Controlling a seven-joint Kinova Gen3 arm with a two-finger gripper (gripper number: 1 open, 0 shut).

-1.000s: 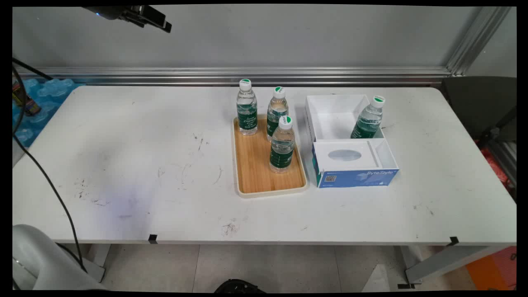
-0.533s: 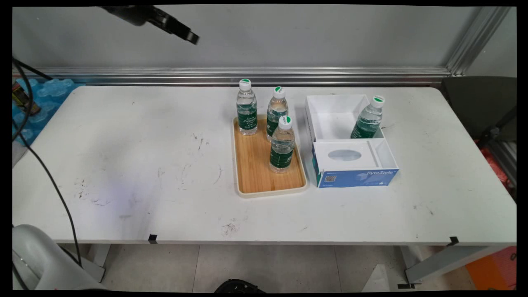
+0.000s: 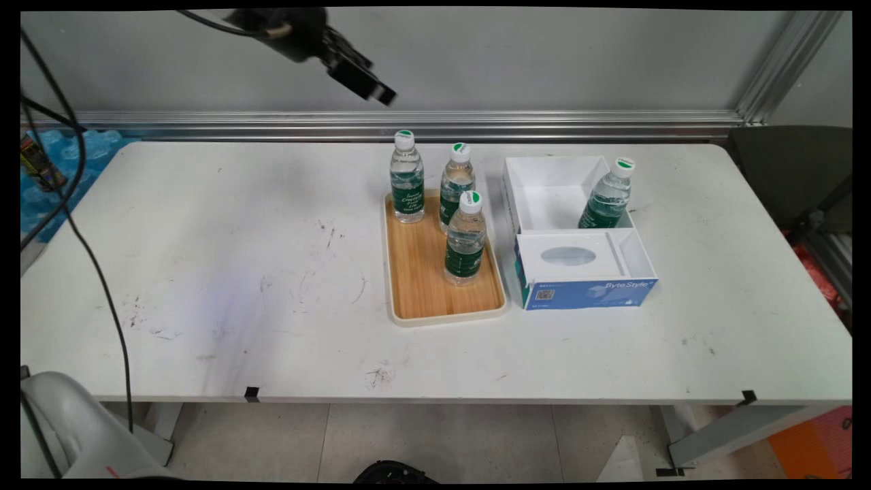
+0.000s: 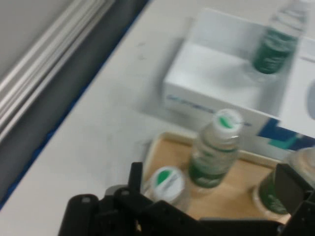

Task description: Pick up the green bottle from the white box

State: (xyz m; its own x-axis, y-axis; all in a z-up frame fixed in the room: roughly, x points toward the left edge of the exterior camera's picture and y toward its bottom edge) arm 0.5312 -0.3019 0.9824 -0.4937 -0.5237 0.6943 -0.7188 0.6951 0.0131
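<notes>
I have swung rightward and lower; my gripper (image 3: 381, 95) hangs high above the table (image 3: 204, 238), at eleven o'clock from the rear-left bottle (image 3: 407, 178) on the tray (image 3: 415, 286). Jaws spread, holding nothing.

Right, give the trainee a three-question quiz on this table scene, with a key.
1. How many bottles stand on the wooden tray?
2. True or false: the bottle in the white box lies flat.
3. The gripper is: A) gripping a bottle, B) raised above the tray's far end, C) resting on the table.

Key: 1) three; 2) false, it stands upright in the box; 3) B.
</notes>
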